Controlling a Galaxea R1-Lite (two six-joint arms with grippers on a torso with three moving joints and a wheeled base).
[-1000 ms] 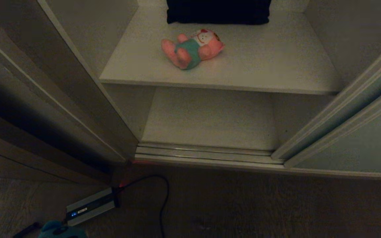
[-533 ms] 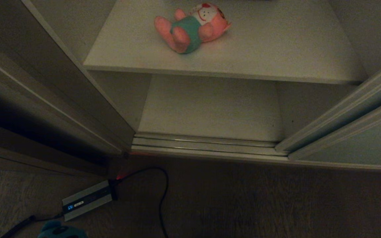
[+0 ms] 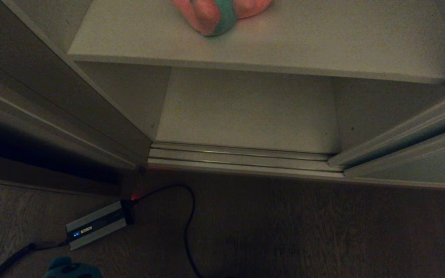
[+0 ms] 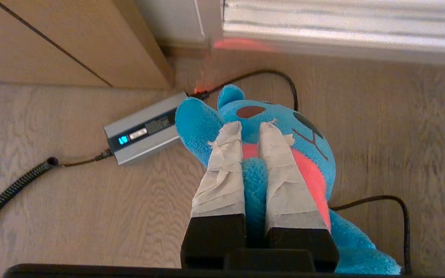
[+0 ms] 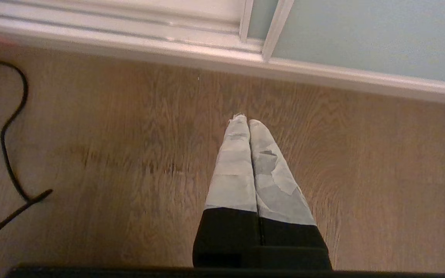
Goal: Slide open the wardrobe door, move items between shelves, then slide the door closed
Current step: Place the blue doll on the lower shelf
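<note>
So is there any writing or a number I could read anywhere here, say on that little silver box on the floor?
None can be read.
Silver box: a lit blue mark and a pale label strip on its end, too small to read.
Blue plush toy, held in the left gripper: only stitched face marks, no letters.
Pink plush toy: no text visible.

Pink plush toy (image 3: 220, 14) cut off by head view's top edge, face unseen. Blue plush toy (image 3: 72, 268) only a sliver at bottom edge; its body partly hidden behind taped fingers (image 4: 222, 170).
</note>
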